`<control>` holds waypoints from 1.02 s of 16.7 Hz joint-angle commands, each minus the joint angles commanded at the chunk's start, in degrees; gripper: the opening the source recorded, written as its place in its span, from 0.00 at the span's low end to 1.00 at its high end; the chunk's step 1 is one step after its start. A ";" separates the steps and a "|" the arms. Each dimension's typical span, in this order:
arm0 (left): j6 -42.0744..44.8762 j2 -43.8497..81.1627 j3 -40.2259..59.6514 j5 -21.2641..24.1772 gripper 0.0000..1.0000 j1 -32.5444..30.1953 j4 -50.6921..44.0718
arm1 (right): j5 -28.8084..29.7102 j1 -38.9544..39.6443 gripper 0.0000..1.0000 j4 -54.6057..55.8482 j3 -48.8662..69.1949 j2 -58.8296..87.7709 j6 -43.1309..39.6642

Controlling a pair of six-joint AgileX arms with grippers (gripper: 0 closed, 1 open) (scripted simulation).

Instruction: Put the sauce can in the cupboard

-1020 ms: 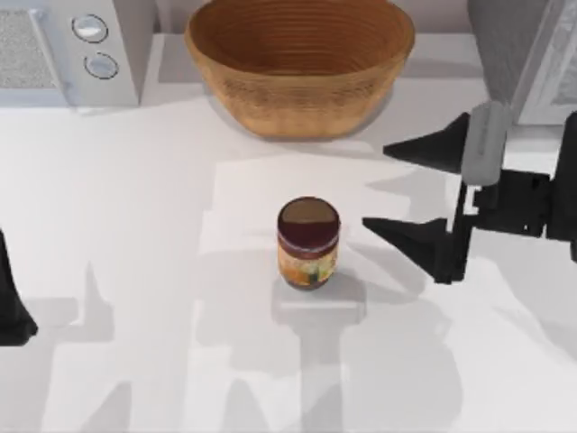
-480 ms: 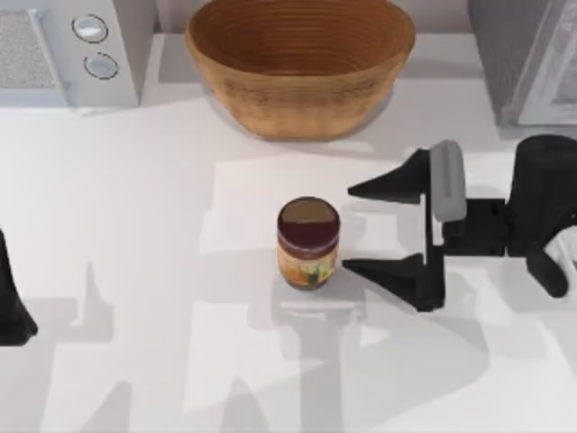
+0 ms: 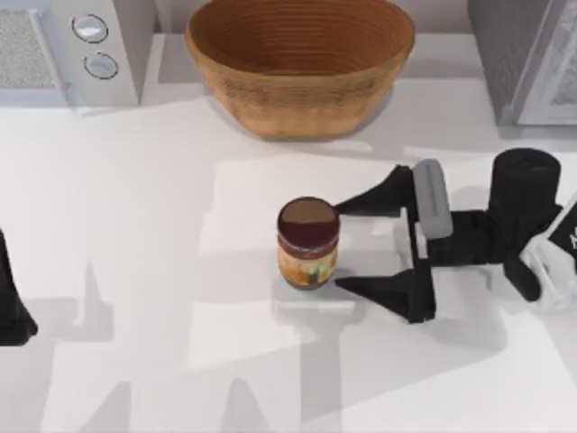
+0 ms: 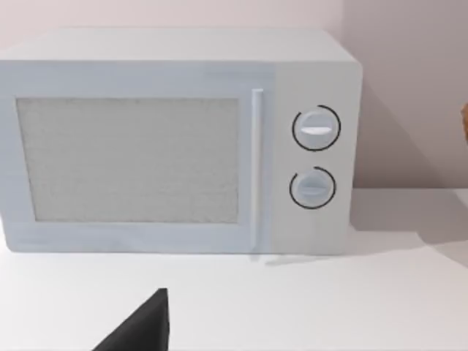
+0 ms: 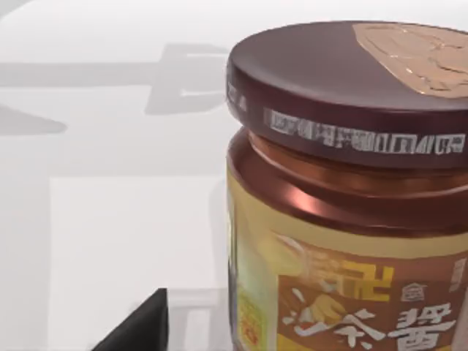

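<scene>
The sauce can (image 3: 308, 244), a small upright cylinder with a dark maroon lid and a yellow-orange label, stood at the centre of the white worktop (image 3: 135, 225), well clear of the large woven brown basket (image 3: 300, 63) at the far edge. The right end effector (image 3: 347, 244) lay level at the can's right side, its two black fingers spread wide; one fingertip (image 3: 347, 206) reached the far side of the lid and the other (image 3: 352, 284) the near side of the label. The fingers bracketed the can without visibly pressing it, a posture that suggested a side approach chosen so that the body could be clamped across its width. In the right wrist view the can (image 5: 351, 197) appeared very close, upright, with the lid and the label facing the camera, consistent with an end effector aligned at label height. The left arm (image 3: 11, 298) was parked at the left edge of the worktop, its camera facing a white microwave oven (image 4: 175, 139) at the far left. The grey cupboard (image 3: 523, 54) stood at the far right corner. The grasp had probably not yet been made, so closing the fingers seemed the next requirement.
</scene>
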 joint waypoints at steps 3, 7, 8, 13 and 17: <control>0.00 0.00 0.00 0.00 1.00 0.00 0.00 | 0.00 0.00 1.00 0.00 0.00 0.00 0.00; 0.00 0.00 0.00 0.00 1.00 0.00 0.00 | 0.07 -0.31 1.00 -0.09 -0.15 -0.13 0.01; 0.00 0.00 0.00 0.00 1.00 0.00 0.00 | 0.18 -0.12 1.00 -0.02 -0.02 -0.06 0.12; 0.00 0.00 0.00 0.00 1.00 0.00 0.00 | 5.21 5.35 1.00 2.04 3.91 2.64 3.60; 0.00 0.00 0.00 0.00 1.00 0.00 0.00 | 8.21 8.40 1.00 3.09 6.01 4.23 5.35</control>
